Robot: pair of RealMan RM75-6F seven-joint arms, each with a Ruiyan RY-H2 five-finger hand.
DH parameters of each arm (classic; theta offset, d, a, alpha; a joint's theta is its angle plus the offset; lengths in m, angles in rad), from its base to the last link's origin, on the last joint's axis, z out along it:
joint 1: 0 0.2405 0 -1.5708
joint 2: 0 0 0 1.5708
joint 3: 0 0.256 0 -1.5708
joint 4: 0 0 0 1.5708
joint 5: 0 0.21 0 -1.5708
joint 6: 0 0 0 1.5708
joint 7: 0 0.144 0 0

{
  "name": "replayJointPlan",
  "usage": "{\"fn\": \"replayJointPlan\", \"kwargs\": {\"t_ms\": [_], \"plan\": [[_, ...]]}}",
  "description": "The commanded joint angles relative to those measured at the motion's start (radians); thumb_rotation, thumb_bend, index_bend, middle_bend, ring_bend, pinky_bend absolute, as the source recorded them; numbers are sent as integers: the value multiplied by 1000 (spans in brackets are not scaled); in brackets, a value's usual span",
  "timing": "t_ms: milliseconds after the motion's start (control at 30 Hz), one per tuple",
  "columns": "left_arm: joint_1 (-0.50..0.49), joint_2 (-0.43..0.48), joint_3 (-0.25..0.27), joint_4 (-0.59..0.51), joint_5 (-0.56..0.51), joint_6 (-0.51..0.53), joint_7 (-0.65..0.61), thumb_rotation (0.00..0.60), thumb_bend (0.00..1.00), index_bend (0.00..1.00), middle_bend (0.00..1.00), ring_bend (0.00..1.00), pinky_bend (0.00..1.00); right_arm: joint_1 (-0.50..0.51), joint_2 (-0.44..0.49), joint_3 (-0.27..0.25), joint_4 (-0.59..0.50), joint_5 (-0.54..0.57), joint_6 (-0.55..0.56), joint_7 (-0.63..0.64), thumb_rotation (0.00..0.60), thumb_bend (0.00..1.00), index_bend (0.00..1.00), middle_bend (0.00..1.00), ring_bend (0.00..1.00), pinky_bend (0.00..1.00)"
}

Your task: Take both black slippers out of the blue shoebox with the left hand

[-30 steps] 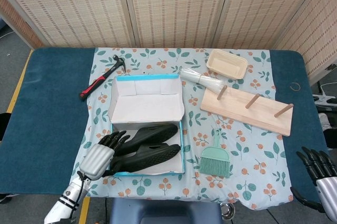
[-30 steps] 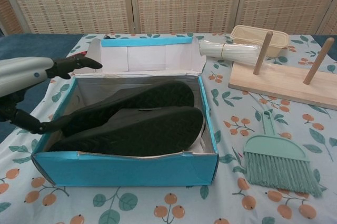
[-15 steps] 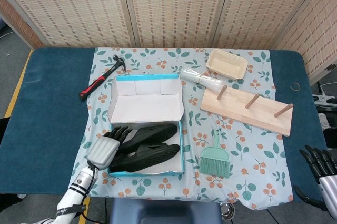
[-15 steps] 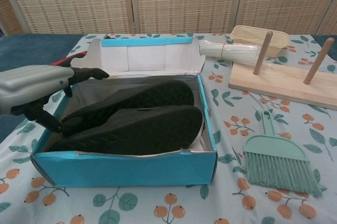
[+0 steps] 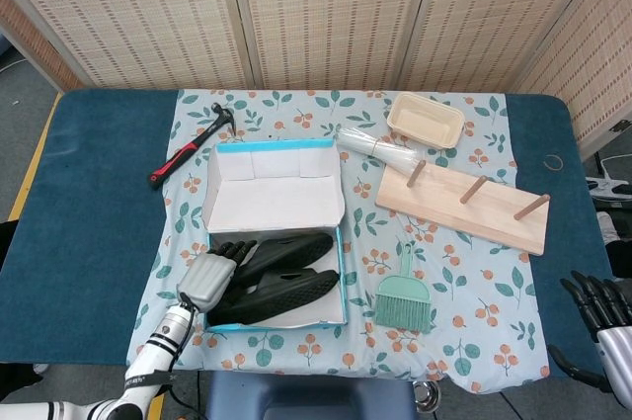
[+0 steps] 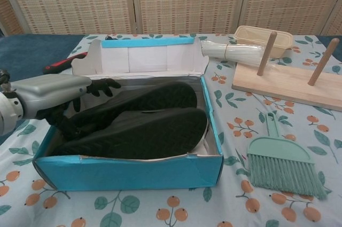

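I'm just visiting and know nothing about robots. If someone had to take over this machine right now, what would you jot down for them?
Left hand: reaching into the blue shoebox at its left end, fingers over the slippers; whether it already grips one cannot be told.
Right hand: idle at the table's near right edge, fingers apart, holding nothing.
Both black slippers lie side by side inside the shoebox, whose lid is folded back.
Done: nothing is out yet.
Left: lift each slipper out with the left hand and set it on the table.
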Motion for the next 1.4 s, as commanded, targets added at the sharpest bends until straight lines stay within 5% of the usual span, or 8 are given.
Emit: {"fn": "replayJointPlan", "kwargs": {"t_ms": [33,133,267,400,500,933,1200,1400], "plan": [[-20,-14,3,5,-45,3,15,600,432,55,211,237,424,0,1,0,0,1,-1,3,470,217,0,0,0,0],[-41,-25,8,11,-93,1,30,600,431,117,259,270,431,1,2,0,1,3,-1,7,471,217,0,0,0,0],[-55,-42,10,20,-106,25,26,600,438,322,384,362,446,1,6,0,1,5,-4,14,472,217,0,0,0,0],[-48,-75,15,42,-44,95,12,600,549,556,586,513,579,2,9,-1,1,7,-6,19,471,217,0,0,0,0],[-39,-88,23,54,27,130,-20,600,628,637,676,597,653,4,9,-1,1,9,-12,16,470,217,0,0,0,0],[1,-34,39,47,328,228,-176,600,657,671,698,619,674,3,7,-3,-7,12,-20,0,470,217,0,0,0,0],[46,119,-3,38,423,316,-230,600,648,664,691,612,661,0,7,-7,-10,5,-18,-12,470,217,0,0,0,0],[117,245,35,331,479,360,-297,600,646,626,658,582,631,-23,9,-13,-16,-6,18,-31,468,217,0,0,0,0]]}}
